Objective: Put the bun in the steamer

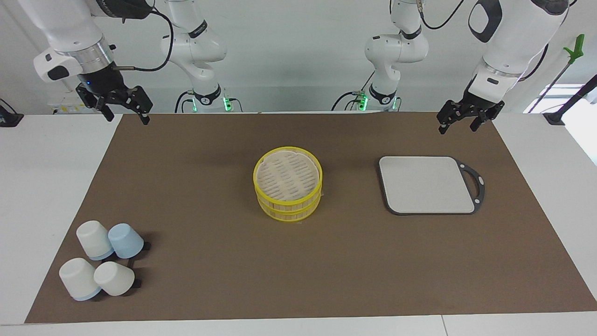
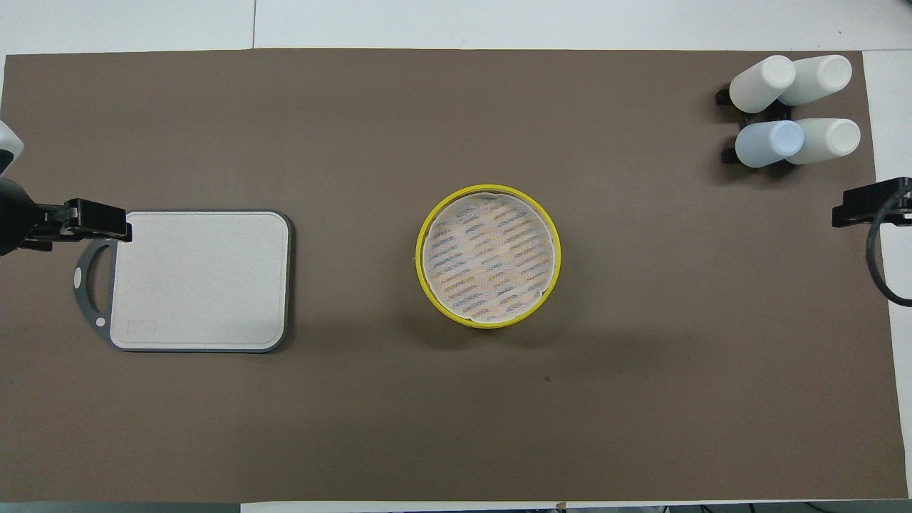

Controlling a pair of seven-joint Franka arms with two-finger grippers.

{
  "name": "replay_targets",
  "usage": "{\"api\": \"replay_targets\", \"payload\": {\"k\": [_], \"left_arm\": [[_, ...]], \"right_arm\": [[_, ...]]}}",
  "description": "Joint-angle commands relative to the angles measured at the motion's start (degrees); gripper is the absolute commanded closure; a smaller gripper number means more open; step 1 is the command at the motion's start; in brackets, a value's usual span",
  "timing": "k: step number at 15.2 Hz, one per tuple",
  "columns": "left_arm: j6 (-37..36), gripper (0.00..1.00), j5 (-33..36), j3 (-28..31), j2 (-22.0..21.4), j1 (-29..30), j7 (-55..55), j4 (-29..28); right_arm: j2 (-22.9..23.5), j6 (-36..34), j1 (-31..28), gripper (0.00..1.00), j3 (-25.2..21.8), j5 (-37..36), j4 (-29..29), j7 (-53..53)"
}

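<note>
The steamer [image 1: 288, 183] is a round yellow-rimmed basket in two stacked tiers, standing in the middle of the brown mat; the overhead view shows its pale slatted floor [image 2: 489, 257] bare. No bun shows in either view. My left gripper [image 1: 459, 122] hangs open and empty in the air over the mat's edge at the left arm's end, beside the grey board's handle; it also shows in the overhead view [image 2: 100, 220]. My right gripper [image 1: 127, 114] hangs open and empty over the mat's corner at the right arm's end. Both arms wait.
A grey rectangular board [image 1: 426, 184] with a dark handle lies flat toward the left arm's end. Several upturned cups [image 1: 103, 259], white and one pale blue, cluster at the right arm's end, farther from the robots than the steamer. The brown mat [image 1: 210, 261] covers the table.
</note>
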Motion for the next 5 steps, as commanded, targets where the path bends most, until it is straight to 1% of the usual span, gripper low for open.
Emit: {"api": "replay_targets", "payload": {"k": [1, 5], "left_arm": [[0.4, 0.00, -1.0, -0.2, -0.9, 0.8, 1.0, -0.6], [0.4, 0.00, -1.0, -0.2, -0.8, 0.7, 1.0, -0.6]], "right_arm": [[-1.7, 1.7, -0.7, 0.00, 0.1, 0.8, -2.3, -1.7], [-1.7, 1.6, -0.4, 0.00, 0.1, 0.7, -2.3, -1.7]]}}
